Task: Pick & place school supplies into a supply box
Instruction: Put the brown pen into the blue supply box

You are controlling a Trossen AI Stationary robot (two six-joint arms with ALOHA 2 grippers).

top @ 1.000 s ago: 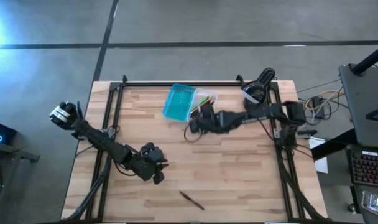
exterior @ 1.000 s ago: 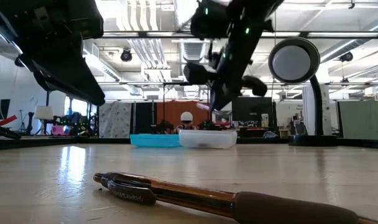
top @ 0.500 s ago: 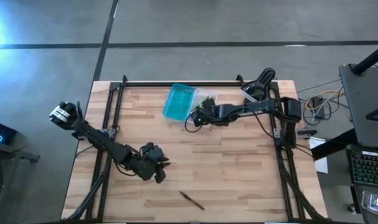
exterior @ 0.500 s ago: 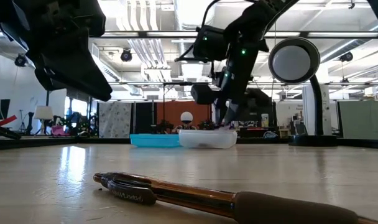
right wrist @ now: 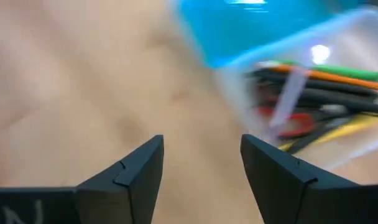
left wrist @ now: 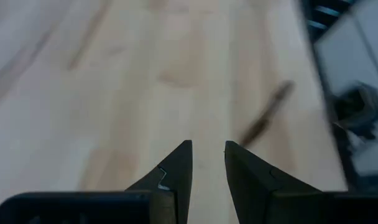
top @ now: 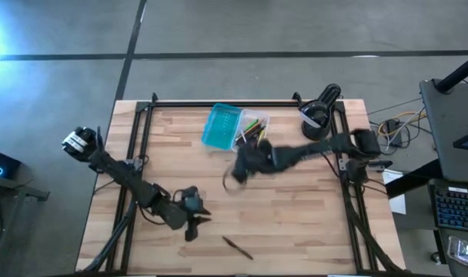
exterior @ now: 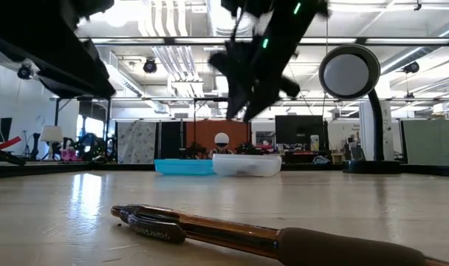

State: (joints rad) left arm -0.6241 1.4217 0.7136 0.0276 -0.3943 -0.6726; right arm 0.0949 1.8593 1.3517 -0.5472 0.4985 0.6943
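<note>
where the table (top: pixel 295 223) meets its far edge sits the pencil case (top: pixel 232 128), open: turquoise half, clear half holding scissors (right wrist: pixel 288 122), pencils (right wrist: pixel 338 76) and pens. right gripper (top: pixel 239 171): just beside the case, above bare wood, fingers spread, empty. left gripper (left wrist: pixel 207 163): near front edge, fingers slightly parted, empty. one dark pen (top: pixel 238 248): loose on the wood near it.

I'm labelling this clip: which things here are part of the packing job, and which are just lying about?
Part of the job:
- supply box, open, already holding pencils, pens and scissors
- dark pen lying loose on the table
- left gripper, open, near that pen
- right gripper, open, beside the box

Lying about:
- black round device
</note>
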